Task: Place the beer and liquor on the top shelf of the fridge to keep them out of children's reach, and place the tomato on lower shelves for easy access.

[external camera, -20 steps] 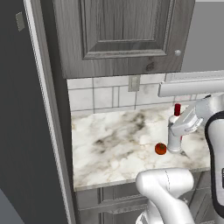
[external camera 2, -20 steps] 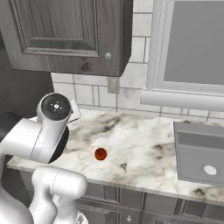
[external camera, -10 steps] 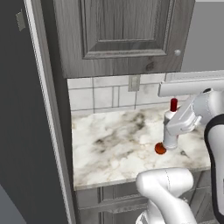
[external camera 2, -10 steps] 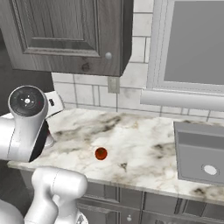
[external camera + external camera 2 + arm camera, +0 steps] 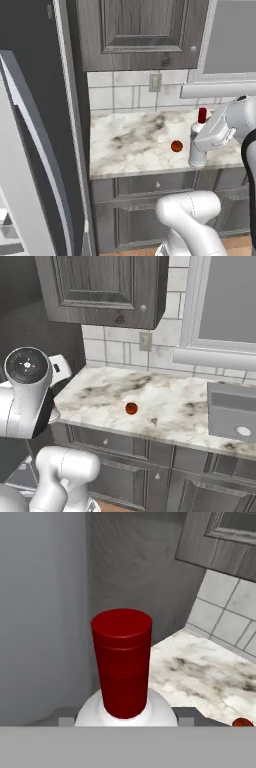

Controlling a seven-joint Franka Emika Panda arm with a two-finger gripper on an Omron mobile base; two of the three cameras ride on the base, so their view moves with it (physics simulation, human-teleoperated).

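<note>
- Gripping the liquor (image 5: 122, 677) by its white body, we have the gripper (image 5: 199, 145) closed around the bottle below the shoulder; the fingertips themselves are hidden, so we judge the hold from how the bottle sits fixed under the hand in the hand view and pressed against the hand in the left base view.
- We hold it high on the body, we think, so the red cap (image 5: 202, 115) and neck stay free and the bottle hangs steady for the carry to the fridge.
- The bottle's long axis runs straight up out of the fingers: cap uppermost, base down, upright with no lean we can make out.
- Just beyond the fingers, on the side away from the fridge, the tomato (image 5: 176, 146) sits on the marble counter (image 5: 130, 145), near the bottle's base but apart from it; it waits there for the lower shelves.
- Farther out from the grip, past the counter's end, stands the fridge (image 5: 35, 75), its door (image 5: 30, 165) swung open with the long curved handle toward us.
- We judge the bottle is being taken that way, bound for the top shelf, which we cannot make out from here.
- We cannot place the beer from these views.
</note>
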